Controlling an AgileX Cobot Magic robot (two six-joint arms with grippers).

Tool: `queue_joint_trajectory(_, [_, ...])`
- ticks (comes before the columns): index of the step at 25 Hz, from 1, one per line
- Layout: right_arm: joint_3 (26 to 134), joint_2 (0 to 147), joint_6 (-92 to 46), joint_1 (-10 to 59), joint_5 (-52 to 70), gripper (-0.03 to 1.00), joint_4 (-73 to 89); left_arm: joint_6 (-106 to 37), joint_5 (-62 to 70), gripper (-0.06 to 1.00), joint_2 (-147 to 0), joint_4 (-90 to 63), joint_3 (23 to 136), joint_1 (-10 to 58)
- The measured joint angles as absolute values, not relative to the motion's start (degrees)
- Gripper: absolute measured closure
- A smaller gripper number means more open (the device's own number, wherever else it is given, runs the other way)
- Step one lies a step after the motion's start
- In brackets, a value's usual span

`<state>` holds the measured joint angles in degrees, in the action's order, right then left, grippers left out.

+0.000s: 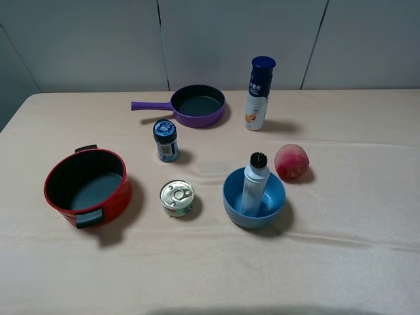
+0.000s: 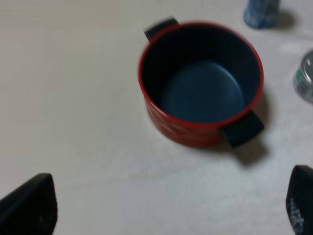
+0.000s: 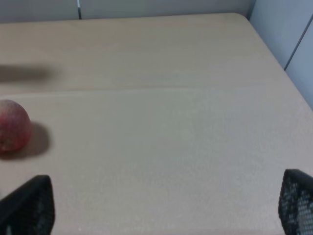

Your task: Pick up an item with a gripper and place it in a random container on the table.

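The slim white bottle (image 1: pixel 253 187) with a black ribbed cap stands leaning inside the round blue bowl (image 1: pixel 235 195), right of the middle of the beige table (image 1: pixel 354 249). Neither gripper shows in the high view. In the left wrist view my left gripper (image 2: pixel 166 208) is open and empty, its dark fingertips (image 2: pixel 29 205) wide apart above the cloth, near the red pot (image 2: pixel 201 85). In the right wrist view my right gripper (image 3: pixel 166 205) is open and empty over bare cloth, with the peach (image 3: pixel 12 125) off to one side.
A red pot with black handles (image 1: pixel 86 186) sits at the left. An unopened tin can (image 1: pixel 176 197) and a blue-lidded jar (image 1: pixel 166 140) stand in the middle. A purple frying pan (image 1: pixel 195 105) and a tall white bottle with blue cap (image 1: pixel 259 93) stand at the back. A peach (image 1: pixel 291 161) lies by the bowl.
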<state>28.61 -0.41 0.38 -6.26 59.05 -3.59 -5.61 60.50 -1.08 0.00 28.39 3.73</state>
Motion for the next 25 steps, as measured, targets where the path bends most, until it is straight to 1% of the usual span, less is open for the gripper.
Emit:
queue_joint_trajectory(3, [28.61, -0.41, 0.38, -6.26, 59.05, 0.27, -3.59, -6.27, 60.49, 0.00, 0.18, 0.00, 28.39, 2.77])
queue_joint_trajectory(25, [28.61, -0.41, 0.38, -6.26, 59.05, 0.27, -3.59, -6.38, 60.49, 0.00, 0.18, 0.00, 28.39, 2.77])
